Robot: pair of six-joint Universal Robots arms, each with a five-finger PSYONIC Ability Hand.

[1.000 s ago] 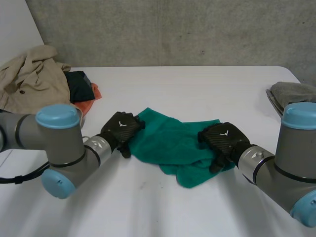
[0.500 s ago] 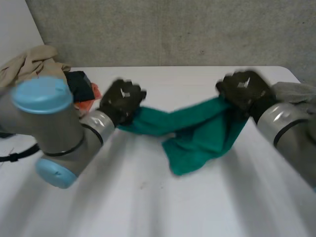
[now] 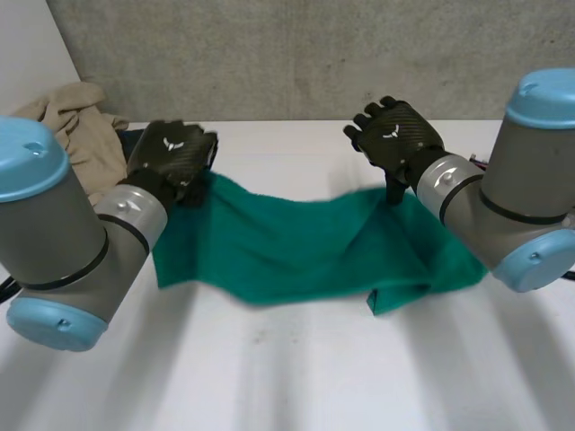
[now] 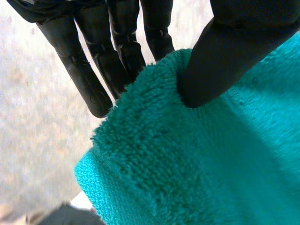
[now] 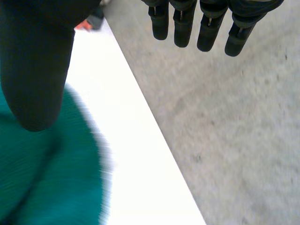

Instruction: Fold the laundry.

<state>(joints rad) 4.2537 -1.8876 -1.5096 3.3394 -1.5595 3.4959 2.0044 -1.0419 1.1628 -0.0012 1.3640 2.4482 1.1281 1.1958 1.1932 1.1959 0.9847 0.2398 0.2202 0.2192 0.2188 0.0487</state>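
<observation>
now, towel: spread over the tabletop's middle, far edge raised
left hand: pinches one far corner
right hand: at the other; grip unclear
handling: soft, light, limp; hold by corners

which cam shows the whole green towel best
The head view: the green towel shows whole there, spread between the left hand and the right hand. The left wrist view gives just the corner pinched between that hand's thumb and fingers. The right wrist view gives a patch beside that hand's thumb.
</observation>
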